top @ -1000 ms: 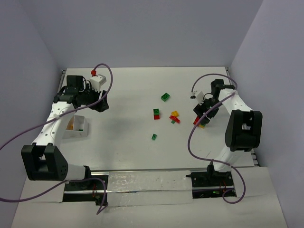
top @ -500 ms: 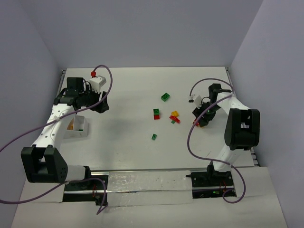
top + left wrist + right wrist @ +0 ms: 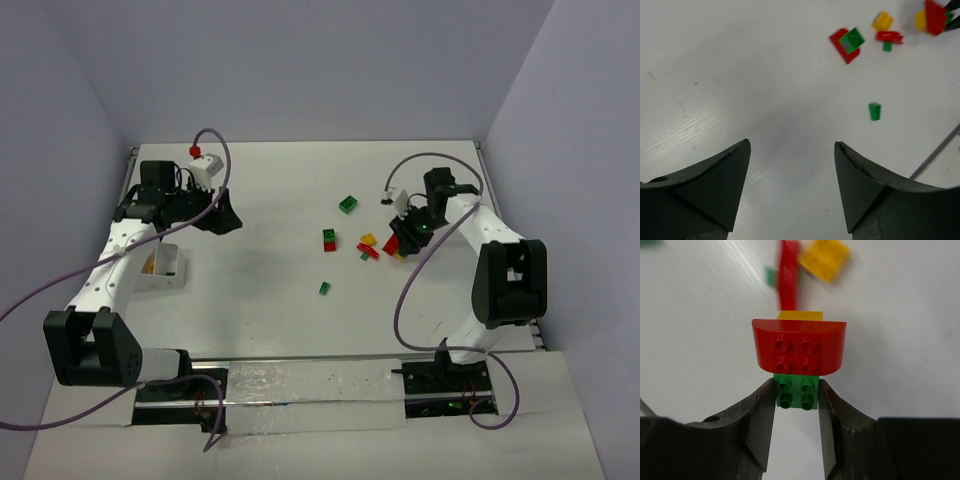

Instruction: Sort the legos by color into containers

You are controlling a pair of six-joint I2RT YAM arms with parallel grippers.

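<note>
Red brick (image 3: 798, 347) heads the lego stack (image 3: 799, 316), long axis crosswise to the fingers; right hand (image 3: 796, 385) pinches its green brick (image 3: 796, 396); left hand (image 3: 791, 150) spread, empty.

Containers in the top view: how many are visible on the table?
1: a white container on the left side of the table, partly under the left arm. Others may be hidden or out of frame.

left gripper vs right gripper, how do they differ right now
The left gripper has its jaws wide apart; the right gripper has its jaws shut on a green brick. The left gripper holds nothing above the table, while the right gripper's green brick has a rounded red brick against its far end. Both have dark, wedge-shaped fingers.
</note>
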